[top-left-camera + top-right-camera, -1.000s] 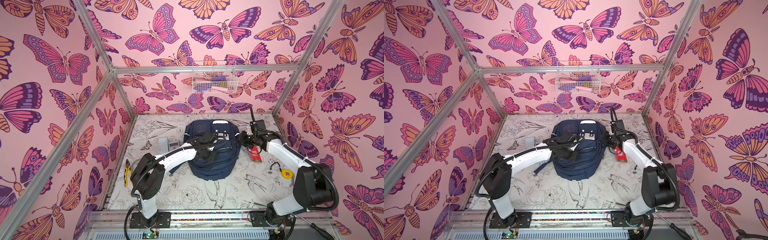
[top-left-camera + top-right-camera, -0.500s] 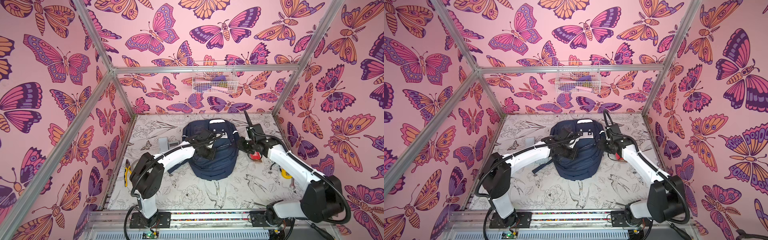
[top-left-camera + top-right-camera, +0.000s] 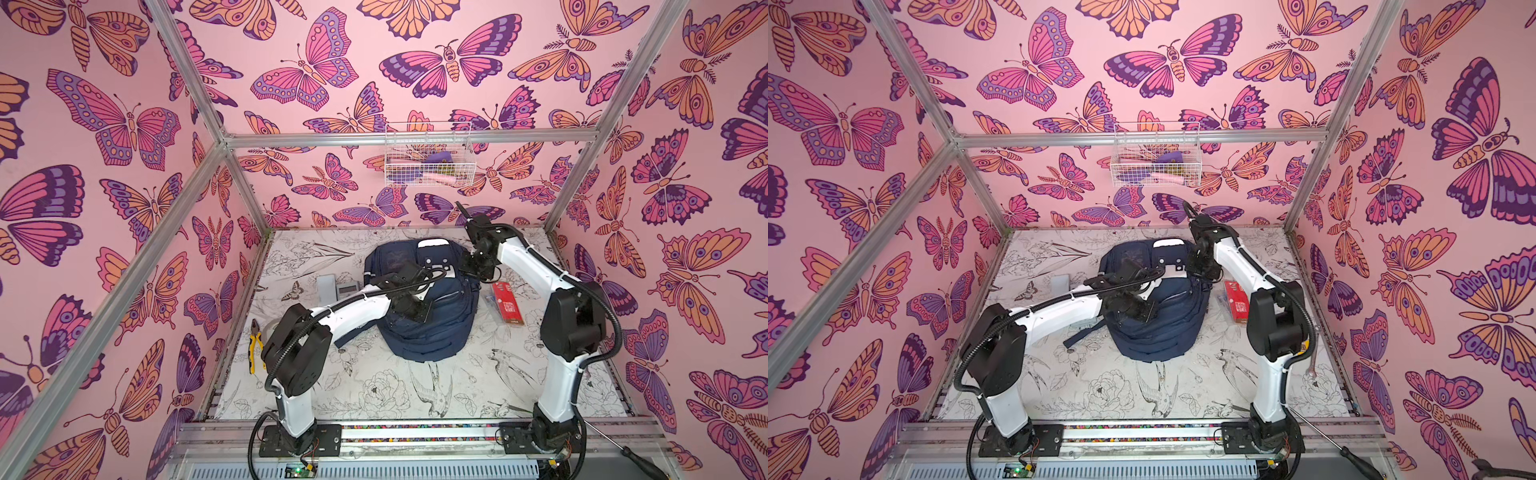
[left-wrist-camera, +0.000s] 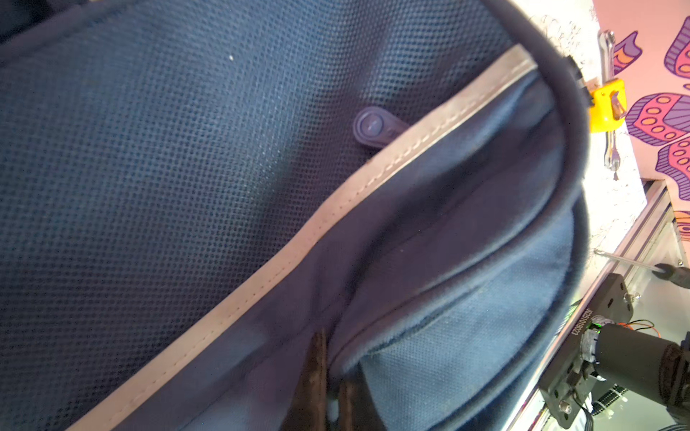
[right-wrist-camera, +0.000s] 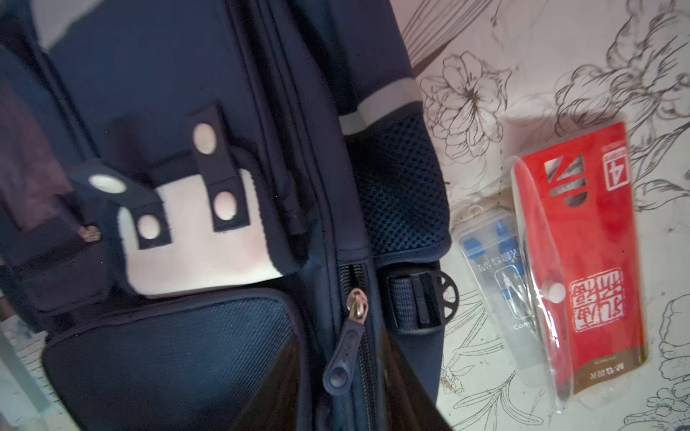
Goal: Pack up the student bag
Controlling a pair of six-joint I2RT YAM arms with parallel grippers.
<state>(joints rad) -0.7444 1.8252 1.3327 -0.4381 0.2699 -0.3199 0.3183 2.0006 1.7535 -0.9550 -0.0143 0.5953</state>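
Moved my right end effector away from the red packet to the student bag on the table | it was spread astride the zip pull | left end effector stayed pinching bag cloth | I read: unzipping first, packing pending.

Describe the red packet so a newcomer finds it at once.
Start at the navy student bag lying mid-table. Just off its right side in a top view lies a flat red packet. Unlike the clear case alongside, it is bright red with a white seal-style stamp.
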